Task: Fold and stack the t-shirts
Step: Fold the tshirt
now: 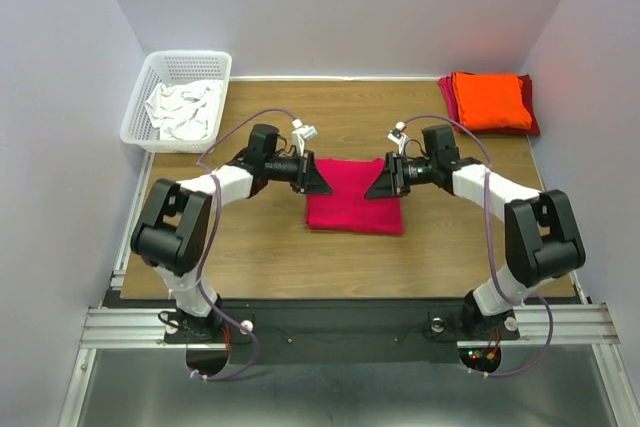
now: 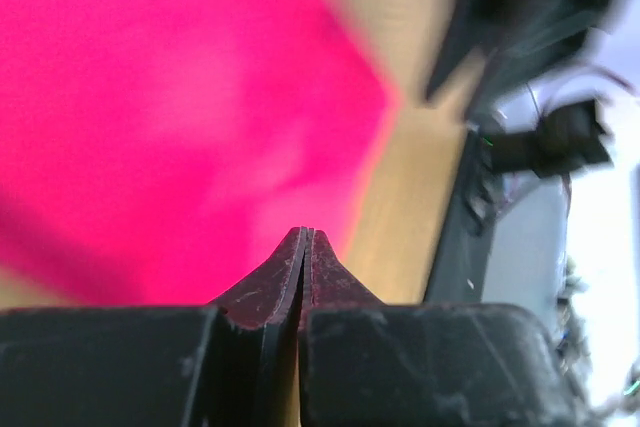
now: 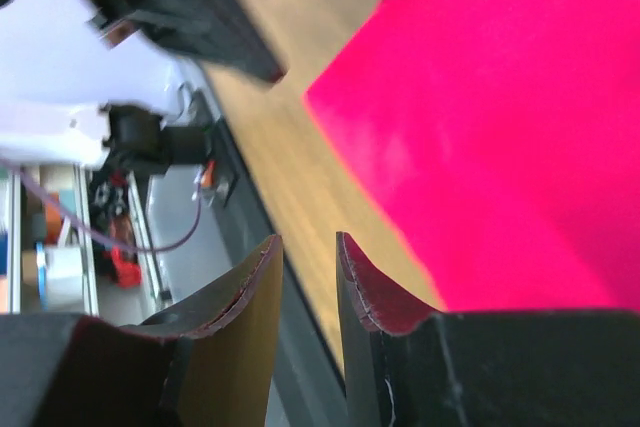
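The bright pinkish-red t-shirt (image 1: 355, 203) lies folded into a rectangle on the middle of the wooden table; it also shows in the left wrist view (image 2: 170, 117) and the right wrist view (image 3: 520, 127). My left gripper (image 1: 318, 179) hovers at its far left corner, jaws pressed together with no cloth between them (image 2: 304, 234). My right gripper (image 1: 378, 185) hovers at its far right corner, jaws a little apart and empty (image 3: 308, 239). The orange t-shirt (image 1: 490, 99) lies folded on top of the darker red t-shirt (image 1: 446, 93) at the back right corner.
A white plastic basket (image 1: 140, 112) holding white cloth (image 1: 185, 112) stands at the back left. White walls close in the table (image 1: 260, 257) on the left, back and right. The arm bases sit at the near edge.
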Controlling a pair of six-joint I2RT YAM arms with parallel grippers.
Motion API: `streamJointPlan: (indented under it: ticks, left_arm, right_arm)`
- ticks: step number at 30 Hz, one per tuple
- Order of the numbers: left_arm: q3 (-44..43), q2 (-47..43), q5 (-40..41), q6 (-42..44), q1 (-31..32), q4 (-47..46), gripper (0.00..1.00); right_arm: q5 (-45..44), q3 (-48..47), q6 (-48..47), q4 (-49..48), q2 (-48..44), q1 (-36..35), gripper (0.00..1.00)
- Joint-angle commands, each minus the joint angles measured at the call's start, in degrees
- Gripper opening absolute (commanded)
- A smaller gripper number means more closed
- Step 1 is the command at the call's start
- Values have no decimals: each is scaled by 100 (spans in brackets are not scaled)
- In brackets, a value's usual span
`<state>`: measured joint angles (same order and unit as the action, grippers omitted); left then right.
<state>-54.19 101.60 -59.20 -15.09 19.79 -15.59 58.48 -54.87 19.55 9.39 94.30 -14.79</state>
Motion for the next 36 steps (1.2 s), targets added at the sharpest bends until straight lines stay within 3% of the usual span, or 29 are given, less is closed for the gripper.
streamJointPlan:
  ticks: [1,4,10,15,19,23,26,30,34,35,36]
  left_arm:
    - [233,-799,-382,331,648,-22,11]
    - [514,-730,-329,69,947,-354,11]
    - [541,447,-111,-48,939,-481,11]
    - [445,1545,75,-46,132,-145,11]
    - [445,1731,-82,-11,-248,-110,11]
    - [550,1128,-206,59,-274,-58,14]
    - [515,373,-364,392,-274,310,22]
    - [33,-648,-145,1270,-222,1206,32]
    - [-267,-1405,915,2175,191,1673,49]
    - [-302,-1615,1232,2525,627,1674,53]
    - [-311,-1696,1583,2781,857,1674,54]
  right_arm:
    - [322,529,41,2,-281,-138,34]
    - [375,688,-109,2,42,-174,34]
    - [314,565,-486,10,993,-148,33]
    - [111,776,-899,89,1362,150,32]
    - [-116,768,-1347,335,1504,274,30]
    - [-143,636,-1621,765,1215,318,28]
    - [-249,487,-1814,1116,600,318,28]
    - [-241,346,-1841,1452,-358,362,29]
    - [-556,407,-1499,1443,-1246,809,39]
    - [-783,425,-1455,1443,-1404,1002,48]
    - [-881,451,-1402,1443,-1467,1004,48]
